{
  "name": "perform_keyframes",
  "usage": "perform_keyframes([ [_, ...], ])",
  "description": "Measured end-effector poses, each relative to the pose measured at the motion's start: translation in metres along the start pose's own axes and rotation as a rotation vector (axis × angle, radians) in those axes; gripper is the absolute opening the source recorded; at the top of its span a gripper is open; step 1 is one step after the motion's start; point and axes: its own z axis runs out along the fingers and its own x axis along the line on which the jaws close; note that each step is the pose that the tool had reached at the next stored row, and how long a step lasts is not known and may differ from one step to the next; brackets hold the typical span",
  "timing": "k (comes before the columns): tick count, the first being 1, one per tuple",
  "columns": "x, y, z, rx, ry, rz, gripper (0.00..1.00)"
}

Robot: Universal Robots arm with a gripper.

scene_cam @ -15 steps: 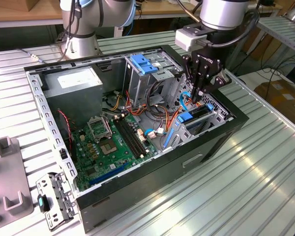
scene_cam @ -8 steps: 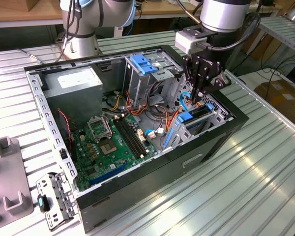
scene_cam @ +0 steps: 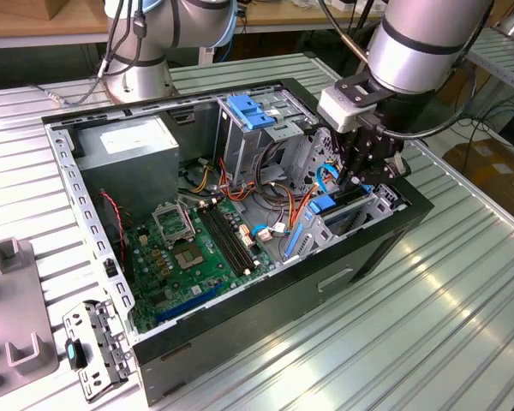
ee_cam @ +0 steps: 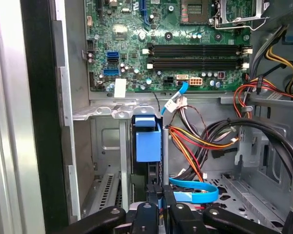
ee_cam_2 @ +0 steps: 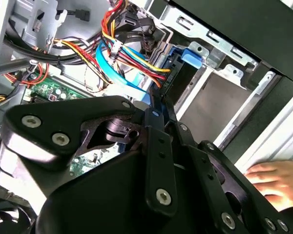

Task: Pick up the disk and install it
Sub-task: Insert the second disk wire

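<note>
Inside case bay | one disk [ee_cam: 147, 141] (blue frame) | one gripper [ee_cam: 158, 202] clamped on it | one hand [ee_cam_2: 276, 179]

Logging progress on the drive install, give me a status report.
Tool down in the case's drive bay, closed on the disk. Disk stands on edge in the bay slot. Cable bundle close beside; a person's hand rests by the case.

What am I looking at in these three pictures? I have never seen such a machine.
A silver robot arm works inside an open computer case lying on a slatted metal table. The exterior view stands off the arm; both wrist views ride near its wrist. Its black gripper reaches into the drive bay, shut on the disk, which stands on edge in its blue frame, partly in the slot. You also see the green motherboard, coloured cables, and a person's hand beside the case.
</note>
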Motion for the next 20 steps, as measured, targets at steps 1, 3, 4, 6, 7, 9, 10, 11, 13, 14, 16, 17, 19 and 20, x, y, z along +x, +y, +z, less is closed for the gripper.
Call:
perform_keyframes([
  [1, 0.0016, 0.0000, 0.0002, -0.0003, -0.0113, 0.002, 0.16],
  [3, 0.0063, -0.0001, 0.0003, -0.0006, -0.0239, 0.004, 0.16],
  [4, 0.0075, -0.0001, 0.0004, -0.0008, -0.0314, 0.005, 0.16],
  [6, 0.0096, -0.0002, 0.0005, -0.0011, -0.0468, 0.007, 0.16],
  [7, 0.0105, -0.0002, 0.0005, -0.0012, -0.0501, 0.008, 0.16],
  [9, 0.0128, -0.0002, 0.0008, -0.0014, -0.0582, 0.009, 0.16],
  [10, 0.0142, -0.0002, 0.0009, -0.0016, -0.0643, 0.010, 0.16],
  [11, 0.0153, -0.0002, 0.0010, -0.0017, -0.0703, 0.011, 0.16],
  [13, 0.0181, -0.0002, 0.0014, -0.0021, -0.0858, 0.013, 0.16],
  [14, 0.0191, -0.0002, 0.0016, -0.0022, -0.0908, 0.014, 0.16],
  [16, 0.0201, 0.0000, 0.0030, -0.0023, -0.0948, 0.014, 0.16],
  [17, 0.0201, 0.0000, 0.0035, -0.0023, -0.0951, 0.014, 0.16],
  [19, 0.0201, 0.0002, 0.0042, -0.0023, -0.0952, 0.014, 0.16],
  [20, 0.0201, 0.0002, 0.0046, -0.0023, -0.0953, 0.014, 0.16],
])
